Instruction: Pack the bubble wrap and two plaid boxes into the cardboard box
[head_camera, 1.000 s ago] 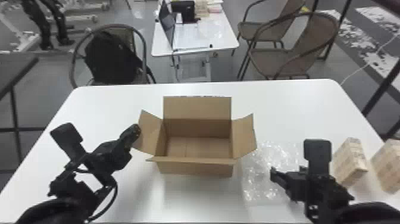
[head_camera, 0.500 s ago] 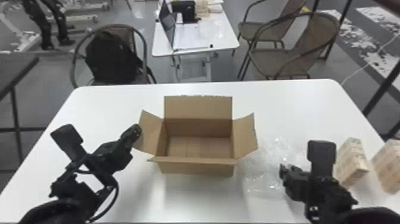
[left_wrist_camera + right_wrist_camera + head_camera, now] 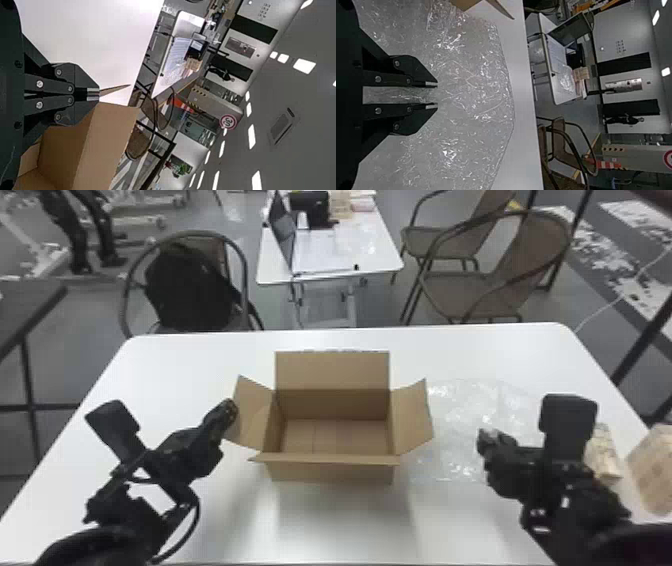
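White rectangular worktop: everything sits on it. Brown open-topped cardboard box: centre, upright, flaps out, interior bare, same spot as the earlier frames.

Clear crinkled plastic bubble wrap: just beside the box on its right. Changed: it has been lifted by the right claw, vs. half a second ago; its near edge was lower in the head view.

Right claw: at the wrap, fingers shut on it. It has gone up too, and a bit further right. Left claw: clenched on the box's brown left flap, same place as before.

Two pale tan plaid boxes: one partly behind the right arm, the other at its right, near the worktop's right edge. Both outside the cardboard box, unmoved.
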### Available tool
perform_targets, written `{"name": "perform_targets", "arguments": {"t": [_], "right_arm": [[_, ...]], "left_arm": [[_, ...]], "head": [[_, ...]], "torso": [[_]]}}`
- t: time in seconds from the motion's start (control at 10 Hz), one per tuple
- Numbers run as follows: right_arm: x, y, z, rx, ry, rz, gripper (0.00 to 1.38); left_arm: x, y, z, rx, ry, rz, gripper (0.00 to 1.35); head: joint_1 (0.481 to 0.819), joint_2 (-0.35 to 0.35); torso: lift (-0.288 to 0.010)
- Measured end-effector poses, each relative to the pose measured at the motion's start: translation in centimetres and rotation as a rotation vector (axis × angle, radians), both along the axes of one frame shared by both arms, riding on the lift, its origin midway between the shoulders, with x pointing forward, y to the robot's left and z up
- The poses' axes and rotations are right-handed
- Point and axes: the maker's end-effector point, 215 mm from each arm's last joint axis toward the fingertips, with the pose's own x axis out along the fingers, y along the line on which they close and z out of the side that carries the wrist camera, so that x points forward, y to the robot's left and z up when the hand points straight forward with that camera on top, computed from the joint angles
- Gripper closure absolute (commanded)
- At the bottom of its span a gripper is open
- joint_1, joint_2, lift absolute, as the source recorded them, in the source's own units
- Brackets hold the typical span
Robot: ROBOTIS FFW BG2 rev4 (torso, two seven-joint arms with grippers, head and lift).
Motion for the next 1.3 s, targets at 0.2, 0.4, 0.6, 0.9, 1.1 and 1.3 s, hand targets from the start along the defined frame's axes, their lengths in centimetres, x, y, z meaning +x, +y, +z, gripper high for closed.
{"name": "perform_targets", "arguments": {"t": [0.2, 0.4, 0.6, 0.9, 1.1, 1.3], "right_arm": [[1.3, 0.3, 5.1, 0.026, -0.074, 0.01, 1.03], [1.7, 0.4, 10.8, 0.056, -0.152, 0.021, 1.03], [2.3, 0.0, 17.1, 0.091, -0.25, 0.031, 1.03], [3.9, 4.5, 19.8, 0.176, -0.28, 0.138, 1.03], [5.3, 8.4, 18.0, 0.261, -0.264, 0.161, 1.03], [6.0, 11.1, 16.1, 0.385, -0.252, 0.147, 1.03]], "left_arm": [[0.0, 0.0, 0.0, 0.002, 0.0, 0.0, 1.21], [0.0, -0.1, 0.0, 0.005, 0.0, 0.0, 1.21], [0.0, -0.1, 0.0, 0.007, 0.001, -0.001, 1.21], [0.4, -0.9, -0.1, 0.015, 0.002, -0.013, 1.21], [0.6, -1.4, -0.2, 0.024, 0.007, -0.022, 1.21], [0.6, -1.6, -0.6, 0.033, 0.017, -0.026, 1.21]], "head": [[0.695, 0.092], [0.695, 0.094], [0.695, 0.087], [0.675, 0.119], [0.676, 0.149], [0.684, 0.177]], "torso": [[-0.109], [-0.109], [-0.109], [-0.109], [-0.109], [-0.109]]}}
